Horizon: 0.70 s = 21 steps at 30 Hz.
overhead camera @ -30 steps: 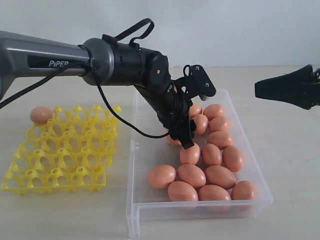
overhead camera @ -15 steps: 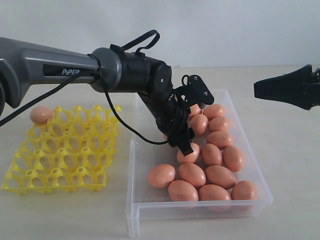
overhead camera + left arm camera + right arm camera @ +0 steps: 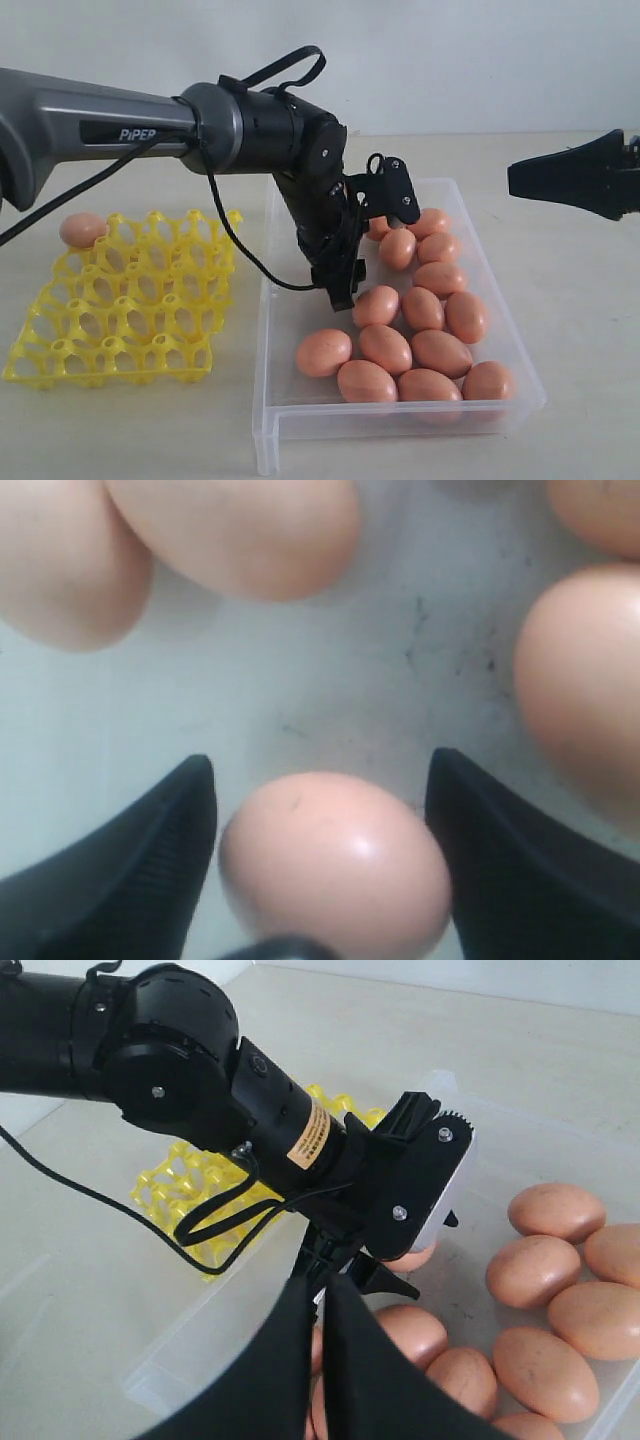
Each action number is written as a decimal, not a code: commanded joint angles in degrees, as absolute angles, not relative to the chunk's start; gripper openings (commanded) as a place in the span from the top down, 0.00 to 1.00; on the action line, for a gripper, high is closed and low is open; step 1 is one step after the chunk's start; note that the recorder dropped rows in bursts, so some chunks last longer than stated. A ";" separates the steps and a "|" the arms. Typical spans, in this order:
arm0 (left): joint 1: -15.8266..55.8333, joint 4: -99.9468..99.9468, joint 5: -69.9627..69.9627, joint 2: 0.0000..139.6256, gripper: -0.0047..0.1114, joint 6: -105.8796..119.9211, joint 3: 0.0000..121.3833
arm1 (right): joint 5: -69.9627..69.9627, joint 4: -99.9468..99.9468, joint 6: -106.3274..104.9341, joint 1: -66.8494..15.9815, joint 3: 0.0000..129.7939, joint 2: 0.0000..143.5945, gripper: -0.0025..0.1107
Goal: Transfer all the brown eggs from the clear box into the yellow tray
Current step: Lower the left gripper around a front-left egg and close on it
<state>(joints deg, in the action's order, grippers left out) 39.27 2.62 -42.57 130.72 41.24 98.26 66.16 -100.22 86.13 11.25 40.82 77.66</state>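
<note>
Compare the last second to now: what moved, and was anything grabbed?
The left gripper slid left in the exterior view, toward the clear box's left wall. Its open fingers now straddle a brown egg on the floor. Nothing was taken or released. Unchanged: the right gripper is shut and parked at right, one egg sits in the yellow tray's far-left cup, and the other eggs are in the box.

Clearance in the clear box (image 3: 400, 420).
Bare floor runs along its left wall; brown eggs (image 3: 440, 352) crowd the right side and close round the left gripper's (image 3: 320, 765) spread jaws.
</note>
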 commanded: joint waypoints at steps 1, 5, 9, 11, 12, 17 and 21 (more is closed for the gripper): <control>39.40 3.01 -38.63 127.60 0.47 40.81 98.51 | 66.24 -99.95 85.70 11.44 40.65 77.24 0.98; 39.40 2.78 -40.99 126.32 0.47 36.28 101.01 | 66.24 -99.95 85.70 11.44 40.65 77.24 0.98; 38.59 2.32 -39.02 126.32 0.47 25.74 102.40 | 66.46 -99.95 85.58 11.44 40.65 77.24 0.98; 38.59 0.73 -41.08 126.32 0.47 30.15 102.40 | 66.46 -99.95 85.58 11.44 40.65 77.24 0.98; 38.59 0.00 -41.57 126.32 0.47 28.97 102.40 | 66.46 -99.95 85.58 11.44 40.65 77.24 0.98; 38.44 0.92 -37.29 126.70 0.47 17.38 102.40 | 66.61 -99.95 85.49 11.44 40.65 77.24 0.98; 38.35 1.01 -39.22 128.15 0.47 17.38 102.97 | 67.34 -99.95 85.49 11.44 40.65 77.24 0.98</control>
<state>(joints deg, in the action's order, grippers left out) 38.57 1.01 -38.36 127.07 18.68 102.42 66.39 -100.22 86.00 11.25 40.82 77.66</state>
